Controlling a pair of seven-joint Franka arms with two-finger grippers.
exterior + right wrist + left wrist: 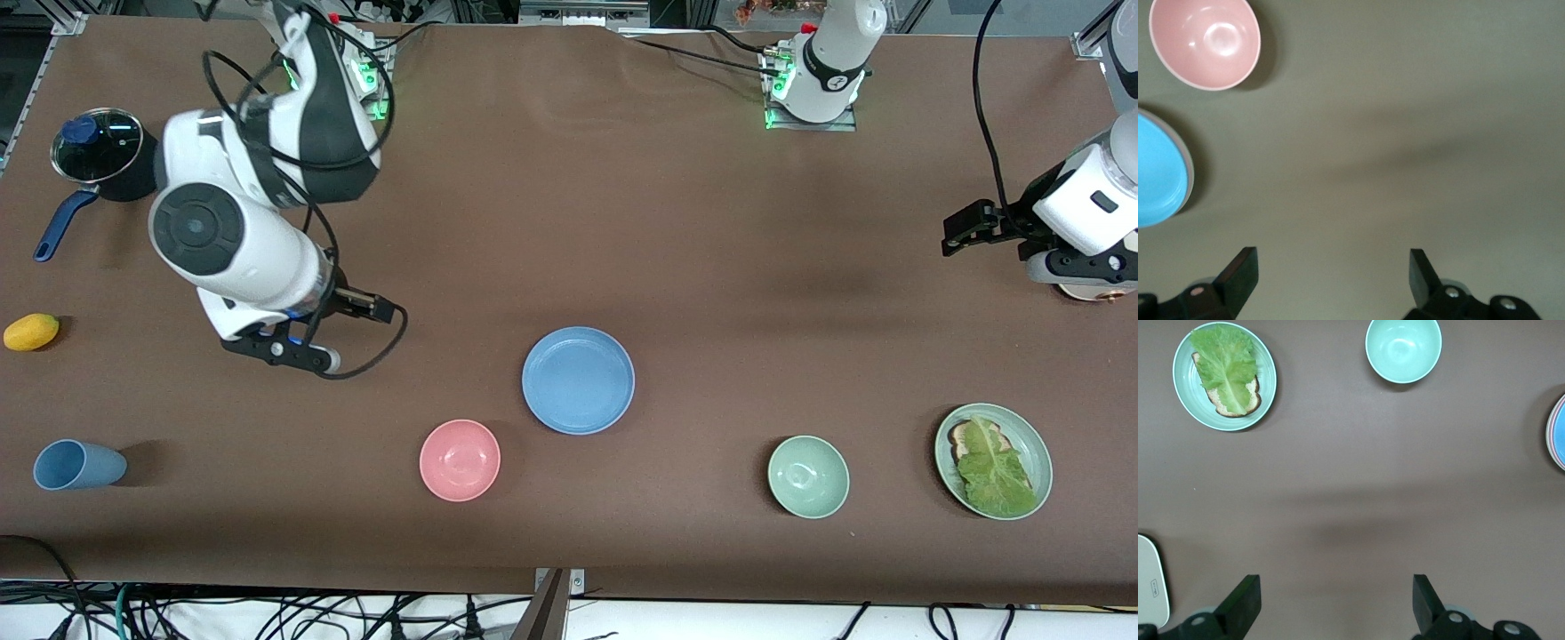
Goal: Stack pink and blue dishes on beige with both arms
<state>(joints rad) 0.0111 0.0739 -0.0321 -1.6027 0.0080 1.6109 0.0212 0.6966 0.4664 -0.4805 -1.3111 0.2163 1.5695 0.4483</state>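
A: Brown cloth (711, 267) covers the whole table. Blue plate (578, 380) sits near the middle, on top of a stack; the left wrist view shows a pink rim (1549, 432) under the blue at its edge. Beige plate: cannot tell, only a pale edge (1190, 175) under the blue in the right wrist view.

B: Grippers?

A: Left gripper (1337, 603) hangs over bare cloth at the left arm's end of the table, fingers spread wide, holding nothing. Right gripper (1333, 277) hangs over bare cloth toward the right arm's end, fingers also spread wide, holding nothing.

B: Other items?

A: Pink bowl (460, 460) lies nearer the front camera than the stack, just beside it. Green bowl (808, 476) and green plate with lettuce on bread (993, 460) lie toward the left arm's end. Blue cup (78, 465) on its side, yellow fruit (31, 332) and lidded pot (96, 156) lie toward the right arm's end.
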